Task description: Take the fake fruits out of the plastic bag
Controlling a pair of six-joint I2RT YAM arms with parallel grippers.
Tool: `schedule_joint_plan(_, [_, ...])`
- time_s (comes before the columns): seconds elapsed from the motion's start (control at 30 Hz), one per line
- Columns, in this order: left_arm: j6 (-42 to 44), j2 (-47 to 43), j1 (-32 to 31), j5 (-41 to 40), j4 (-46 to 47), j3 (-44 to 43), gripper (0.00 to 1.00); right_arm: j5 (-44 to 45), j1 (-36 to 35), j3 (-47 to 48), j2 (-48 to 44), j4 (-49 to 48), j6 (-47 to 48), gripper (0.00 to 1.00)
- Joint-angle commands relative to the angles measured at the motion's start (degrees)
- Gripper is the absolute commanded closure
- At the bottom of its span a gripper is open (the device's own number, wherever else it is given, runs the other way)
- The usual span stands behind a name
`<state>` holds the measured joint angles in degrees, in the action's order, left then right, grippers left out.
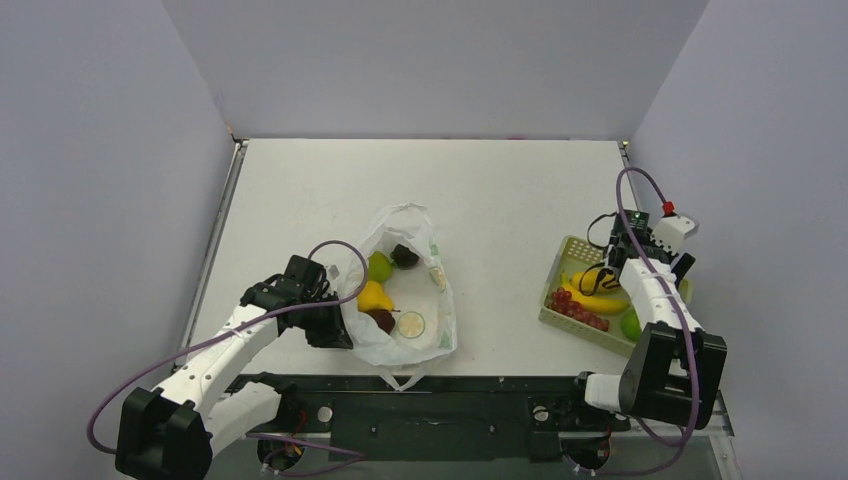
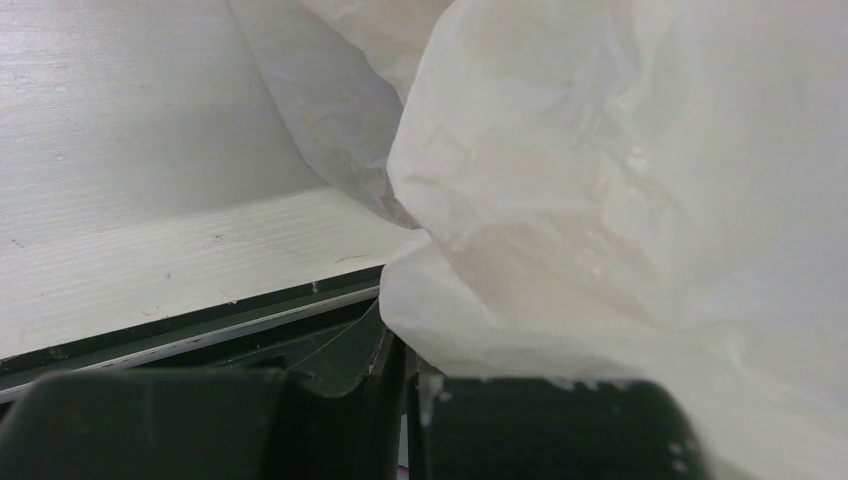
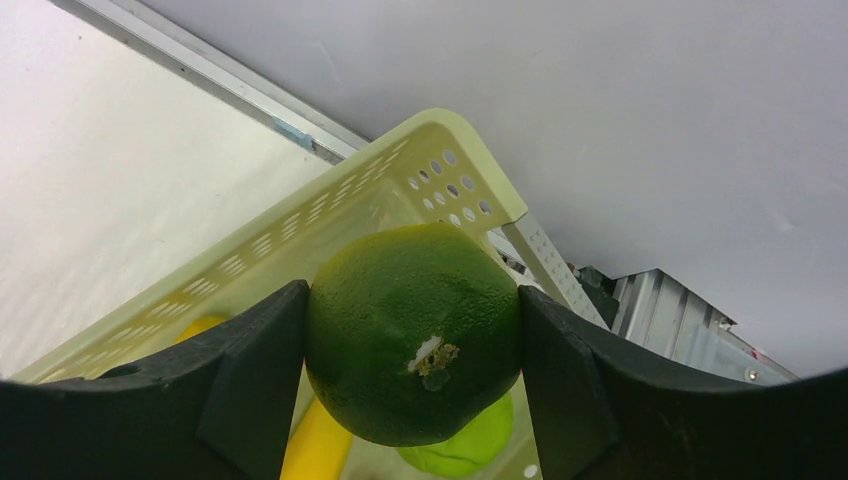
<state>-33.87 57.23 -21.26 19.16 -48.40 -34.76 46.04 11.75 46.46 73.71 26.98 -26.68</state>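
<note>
The bag (image 1: pixel 400 300) lies open on the counter (image 1: pixel 500 190), just in front of the left arm. Inside it are a pear (image 1: pixel 380 266), a yellow piece (image 1: pixel 373 297) and two purple ones (image 1: pixel 405 255). The left fingers (image 2: pixel 200 430) are pressed together, and the wrist view shows the thin edge of the bag running down into the seam between them, so they appear to pinch it. The film is very light, soft and crinkly. I think it will fold and slide if nobody holds it, so the rim or a handle is the good place to take it, not the middle.

The right fingers (image 3: pixel 250 370) are clamped on the lime (image 3: pixel 415 335), one on each side at its widest part, above the basket (image 3: pixel 400 180). A banana (image 1: pixel 597 300) and grapes (image 1: pixel 580 312) lie in the basket already.

The fruits look hollow, hard and glossy, so probably light but slippery. A round one should be gripped across its middle, as with the lime here, or it may jump out. The pear is better taken at its fat lower part. The grapes are lumpy and may need a looser, wider hold.
</note>
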Motion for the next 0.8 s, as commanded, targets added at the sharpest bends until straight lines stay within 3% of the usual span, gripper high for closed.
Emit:
schedule_joint_plan(0.0, [0.45, -0.76, 0.16, 0.39, 1.77, -1.87, 1.00, -3.92, 2.33, -0.28, 1.58, -4.56, 1.73, 1.00])
schedule_joint_plan(0.07, [0.35, -0.54, 0.14, 0.36, 1.92, -1.73, 1.00, -4.36, 3.05, -0.43, 2.33, -4.82, 1.82, 1.00])
schedule_joint_plan(0.17, [0.13, -0.33, 0.16, 0.17, 2.27, -1.79, 1.00, -6.83, 4.57, -1.18, 3.43, -5.86, 2.33, 0.88])
schedule_joint_plan(0.33, [-0.34, -0.34, 0.16, 0.31, 2.79, -1.25, 1.00, -10.88, 6.15, -0.43, 7.41, -7.22, 3.52, 0.85])
schedule_joint_plan(0.47, [-0.54, -0.43, 0.08, 0.25, 2.92, -0.98, 1.00, -11.45, 6.35, 0.85, 10.70, -7.10, 4.07, 0.64])
schedule_joint_plan(0.77, [-1.18, -1.35, 0.06, 0.66, 3.94, 0.00, 1.00, -12.45, 6.25, 2.10, 11.25, -4.60, 5.11, 0.33])
